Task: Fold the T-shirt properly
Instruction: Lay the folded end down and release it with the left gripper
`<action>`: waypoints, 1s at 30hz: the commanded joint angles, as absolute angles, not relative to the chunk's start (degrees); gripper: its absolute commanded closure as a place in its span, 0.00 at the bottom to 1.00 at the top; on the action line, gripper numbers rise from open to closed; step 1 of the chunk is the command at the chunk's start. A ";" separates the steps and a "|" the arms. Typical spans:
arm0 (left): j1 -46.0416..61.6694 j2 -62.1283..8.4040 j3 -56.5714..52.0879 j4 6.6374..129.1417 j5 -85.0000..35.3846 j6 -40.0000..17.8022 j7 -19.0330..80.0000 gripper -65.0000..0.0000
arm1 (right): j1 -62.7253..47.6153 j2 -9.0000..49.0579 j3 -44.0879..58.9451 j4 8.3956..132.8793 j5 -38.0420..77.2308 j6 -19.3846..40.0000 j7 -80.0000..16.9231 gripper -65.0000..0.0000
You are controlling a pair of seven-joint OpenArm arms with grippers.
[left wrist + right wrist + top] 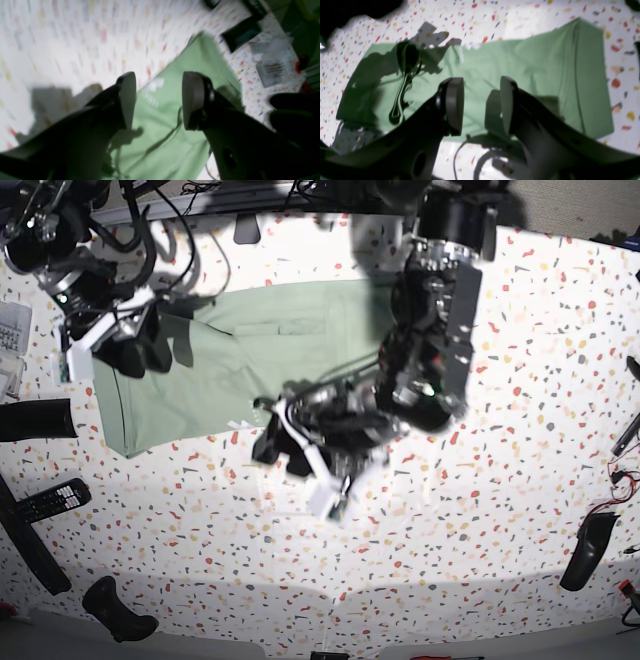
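Note:
The T-shirt (200, 375) is pale green and lies flat on the speckled table (480, 480) as a wide folded band at the back left. It also shows in the left wrist view (175, 125), with a small white print, and in the right wrist view (535, 65). My left gripper (158, 100) is open and empty, held above the shirt's front edge near its middle (280, 442). My right gripper (481, 105) is open and empty, over the shirt's left end (140, 355). A raised fold shows in the cloth in the right wrist view.
A remote control (45, 500) and other black items (115, 610) lie at the front left. A clear plastic box (272, 65) and a black case (241, 33) sit beyond the shirt's end. A black object (590, 550) lies at the right edge.

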State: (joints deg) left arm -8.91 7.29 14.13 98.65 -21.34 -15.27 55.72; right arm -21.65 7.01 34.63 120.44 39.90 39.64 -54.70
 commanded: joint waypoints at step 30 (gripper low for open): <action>7.33 -6.72 14.24 118.80 -4.23 -8.84 54.65 0.58 | 8.23 16.88 34.87 82.35 25.69 40.00 -46.06 0.41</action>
